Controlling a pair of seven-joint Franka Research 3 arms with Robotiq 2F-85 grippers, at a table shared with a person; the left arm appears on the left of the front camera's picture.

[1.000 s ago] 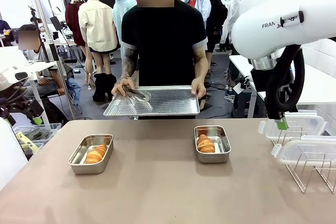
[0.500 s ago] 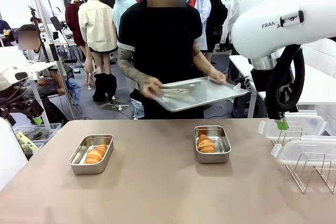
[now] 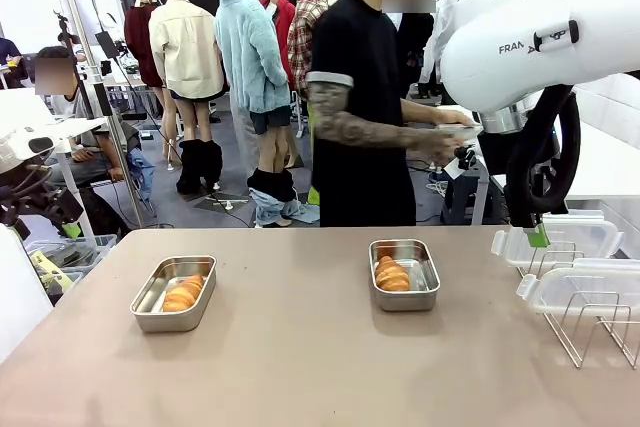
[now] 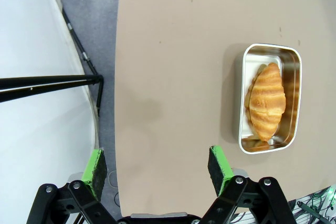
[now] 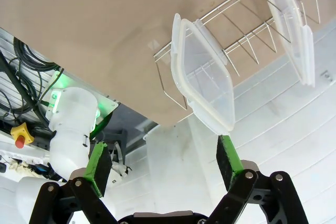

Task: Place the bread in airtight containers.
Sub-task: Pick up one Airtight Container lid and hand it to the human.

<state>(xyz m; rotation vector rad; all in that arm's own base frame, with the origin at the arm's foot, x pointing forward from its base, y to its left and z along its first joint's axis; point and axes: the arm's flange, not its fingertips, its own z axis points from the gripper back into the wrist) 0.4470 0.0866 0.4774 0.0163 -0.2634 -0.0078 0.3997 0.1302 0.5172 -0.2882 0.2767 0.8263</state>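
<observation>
I count two steel boxes on the worktop (image 3: 300,367), well apart from each other, and one croissant lies in each. The left box (image 3: 170,323) holds the left croissant (image 3: 184,293), and the right box (image 3: 404,302) holds the right croissant (image 3: 391,274). Neither box has a lid on.

I count two clear lids, both standing in one wire rack (image 3: 590,332) at the worktop's right end: the far lid (image 3: 560,242) and the near lid (image 3: 580,287).

My left claw (image 4: 157,156) hangs over the worktop's left edge with its jaws spread wide and nothing between them. From its wrist camera, one box and its croissant sit off to the side, apart from the pads.

My right claw (image 5: 164,145) is also spread wide and empty. One green pad (image 5: 227,153) sits just beside a corner of a lid, and I cannot tell whether they touch.

One person (image 3: 360,127) stands at the far side, turned sideways.
</observation>
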